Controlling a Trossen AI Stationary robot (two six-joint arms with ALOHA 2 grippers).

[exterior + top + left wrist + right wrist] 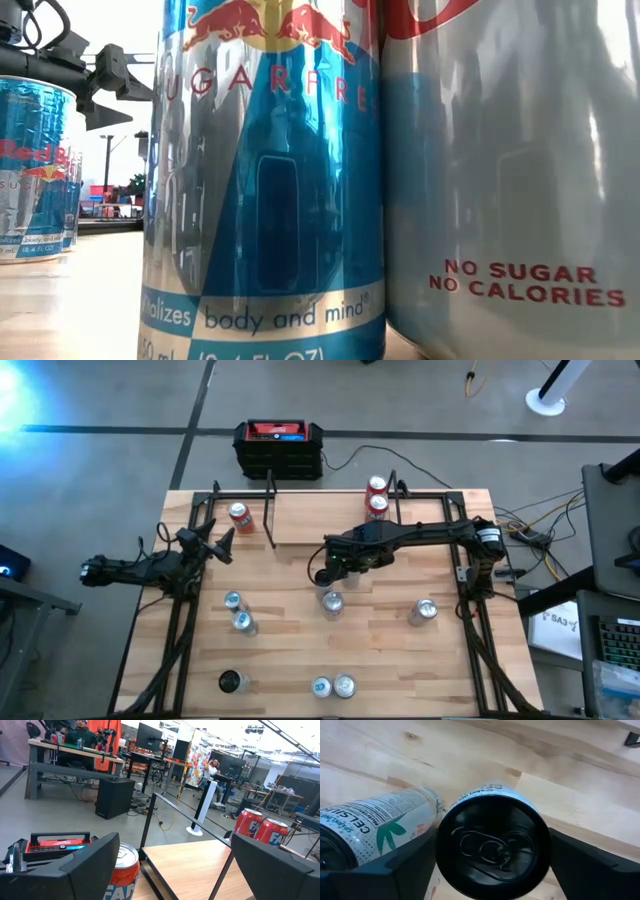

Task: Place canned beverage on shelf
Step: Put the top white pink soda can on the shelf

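My right gripper point(328, 573) reaches over the table's middle, just in front of the shelf point(400, 525), a light wood board on thin black posts. It is open around a white can with a black top point(492, 845). My left gripper point(218, 545) is open and empty at the table's left, near a red can point(240, 515) that stands on the table. In the left wrist view that red can point(122, 870) shows past my left gripper point(172, 870). Two red cans point(377, 495) stand at the shelf board's right end. My right gripper has the black-topped can between its two fingers point(407, 865), at its side wall just below the top rim point(440, 855). The fingers come from above, pointing down. The can stands upright between the open fingers. I cannot tell whether its base is on the table.
A white Celsius can point(375, 825) is right beside the one between my right gripper's fingers. More cans stand on the table: two point(238, 612) at left, one point(424, 612) at right, three along the near edge point(332, 686). A black box with a red top point(278, 445) sits behind the table.
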